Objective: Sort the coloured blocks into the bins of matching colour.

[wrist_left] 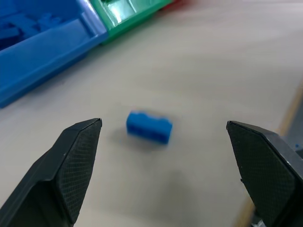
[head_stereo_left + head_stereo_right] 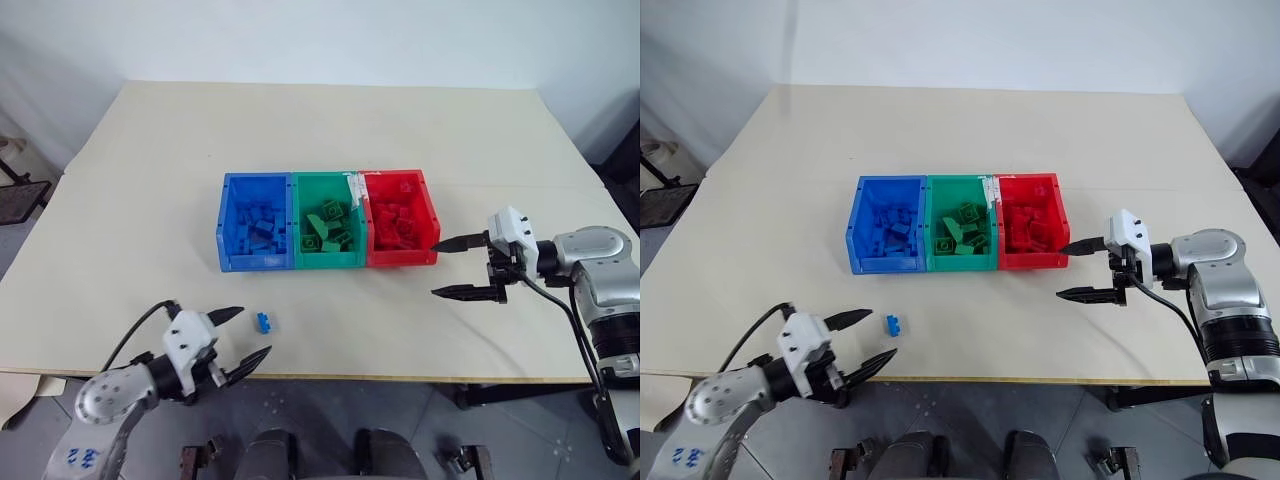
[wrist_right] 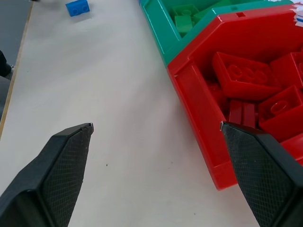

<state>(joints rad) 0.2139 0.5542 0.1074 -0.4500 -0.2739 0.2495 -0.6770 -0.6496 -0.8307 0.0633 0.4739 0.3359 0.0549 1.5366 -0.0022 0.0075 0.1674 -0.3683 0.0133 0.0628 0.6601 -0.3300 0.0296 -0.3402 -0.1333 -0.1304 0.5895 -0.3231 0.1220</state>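
The left end effector (image 2: 241,337) hangs wide open and empty just short of the last loose blue block (image 2: 264,322), which lies on the surface (image 2: 150,180) in front of the blue bin (image 2: 228,225). The pick seems in hand: next, straddle the block across its short sides, its long axis running roughly crosswise between the fingers. The right end effector (image 2: 452,267) waits open beside the red bin (image 2: 428,215).

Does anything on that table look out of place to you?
One blue brick lies alone on the table, in front of the blue bin, while the other bricks sit inside bins. The open left end effector is right beside it.
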